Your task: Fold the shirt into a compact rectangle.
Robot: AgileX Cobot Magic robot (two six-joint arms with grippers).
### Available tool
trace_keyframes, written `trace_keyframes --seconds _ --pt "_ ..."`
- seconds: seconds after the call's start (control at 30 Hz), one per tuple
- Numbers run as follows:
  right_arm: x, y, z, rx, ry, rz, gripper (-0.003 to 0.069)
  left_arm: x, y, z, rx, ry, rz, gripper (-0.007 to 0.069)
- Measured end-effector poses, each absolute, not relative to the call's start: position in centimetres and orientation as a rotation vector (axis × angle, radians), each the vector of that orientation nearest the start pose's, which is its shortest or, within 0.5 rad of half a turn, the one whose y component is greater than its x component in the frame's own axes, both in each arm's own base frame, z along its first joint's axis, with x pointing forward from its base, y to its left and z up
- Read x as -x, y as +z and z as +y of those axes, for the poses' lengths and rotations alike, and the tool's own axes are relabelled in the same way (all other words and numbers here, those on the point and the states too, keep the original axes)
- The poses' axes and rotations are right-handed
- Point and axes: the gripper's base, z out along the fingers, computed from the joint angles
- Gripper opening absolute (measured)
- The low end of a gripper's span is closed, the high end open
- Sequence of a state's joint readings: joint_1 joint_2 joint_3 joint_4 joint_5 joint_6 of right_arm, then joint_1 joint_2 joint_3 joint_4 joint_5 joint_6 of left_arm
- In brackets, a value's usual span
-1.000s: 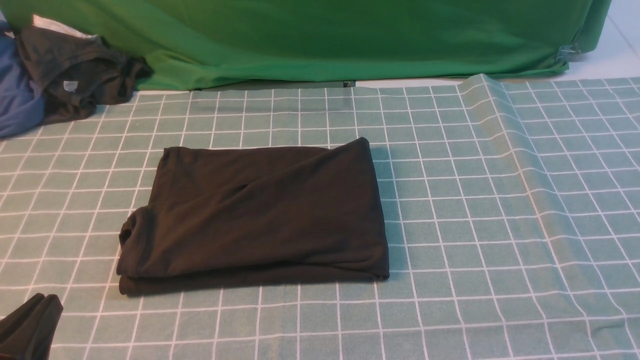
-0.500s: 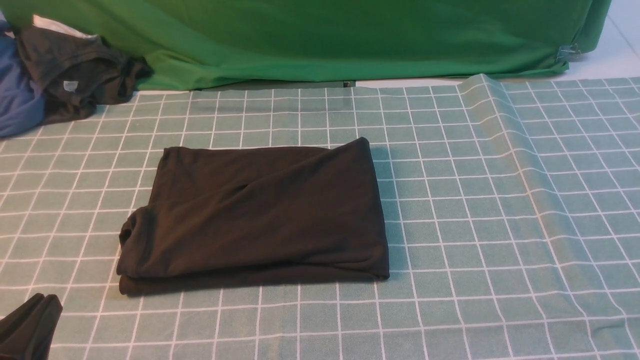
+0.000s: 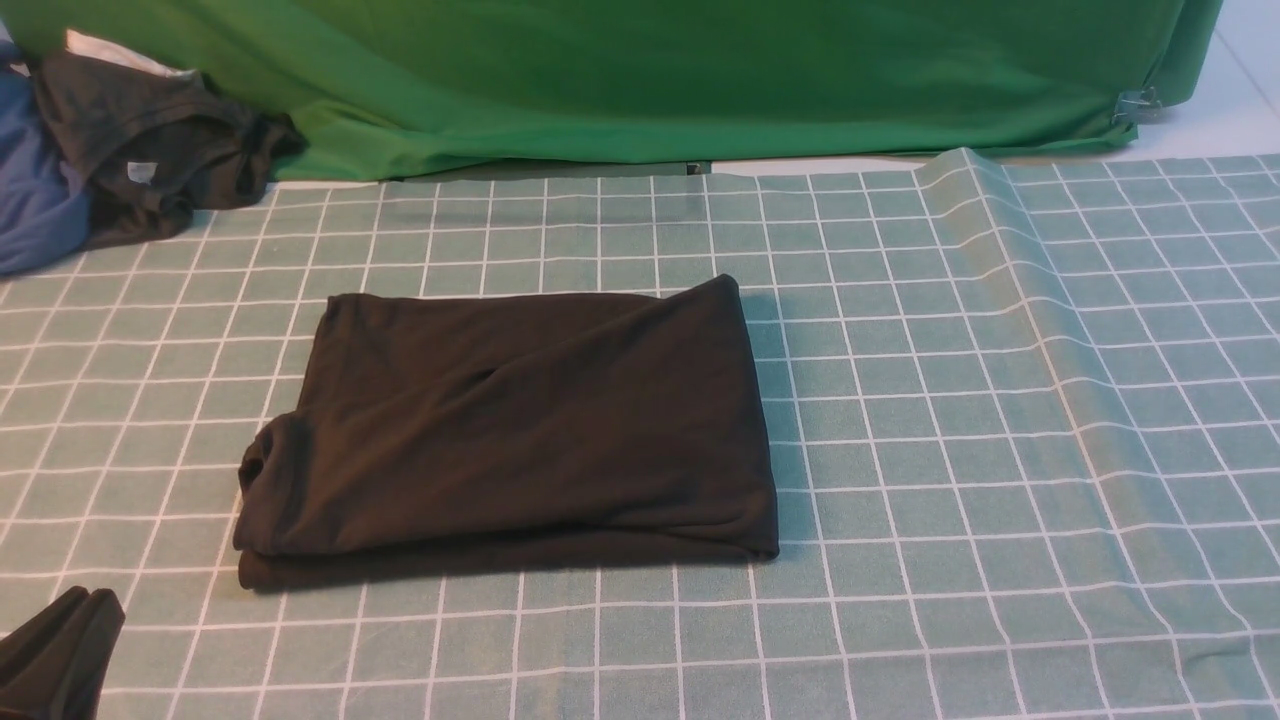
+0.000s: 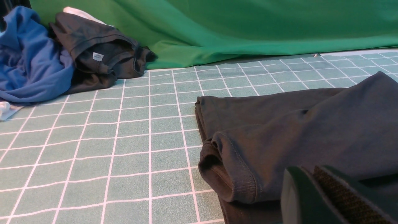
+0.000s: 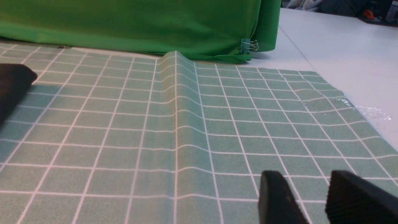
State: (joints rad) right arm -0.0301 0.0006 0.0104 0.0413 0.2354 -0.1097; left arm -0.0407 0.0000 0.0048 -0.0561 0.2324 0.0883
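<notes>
The black shirt [image 3: 520, 430] lies folded into a rough rectangle in the middle of the checked tablecloth [image 3: 950, 420], with a cuff bulging at its left edge. No print or label shows. My left gripper [image 3: 85, 597] hovers at the near left corner, shut and empty, a little short of the shirt's near left corner. In the left wrist view the shirt [image 4: 311, 124] fills the space just beyond my left gripper [image 4: 311, 170]. My right gripper [image 5: 303, 177] is out of the front view; it hovers open over bare cloth, well to the right of the shirt [image 5: 12, 81].
A dark grey garment [image 3: 150, 140] with a white tag and a blue garment [image 3: 35, 200] are heaped at the far left. A green backdrop [image 3: 700, 70] hangs along the back. The tablecloth has a raised ridge [image 3: 1000, 250] on the right. Bare white table [image 5: 342, 46] lies beyond its right edge.
</notes>
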Motion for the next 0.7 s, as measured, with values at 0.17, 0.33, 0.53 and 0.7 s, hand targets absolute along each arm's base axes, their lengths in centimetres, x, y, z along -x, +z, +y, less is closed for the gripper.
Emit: trace_keyframes --seconds 0.17,0.33,0.53,0.7 --pt "-5.58 18.85 0.13 0.075 -0.038 1.726 0.0239 -5.56 19.05 -0.34 -0.074 -0.016 1.719 0.0013" --pt "-5.58 18.87 0.19 0.084 -0.030 1.723 0.0239 -5.56 19.05 -0.34 -0.074 -0.016 1.719 0.0013" --pt "-5.59 18.88 0.19 0.084 -0.030 1.722 0.0239 -5.56 19.05 -0.34 -0.074 -0.016 1.719 0.0013" --pt "-5.59 18.88 0.19 0.084 -0.030 1.722 0.0239 -5.56 19.05 -0.34 -0.074 -0.016 1.719 0.0015"
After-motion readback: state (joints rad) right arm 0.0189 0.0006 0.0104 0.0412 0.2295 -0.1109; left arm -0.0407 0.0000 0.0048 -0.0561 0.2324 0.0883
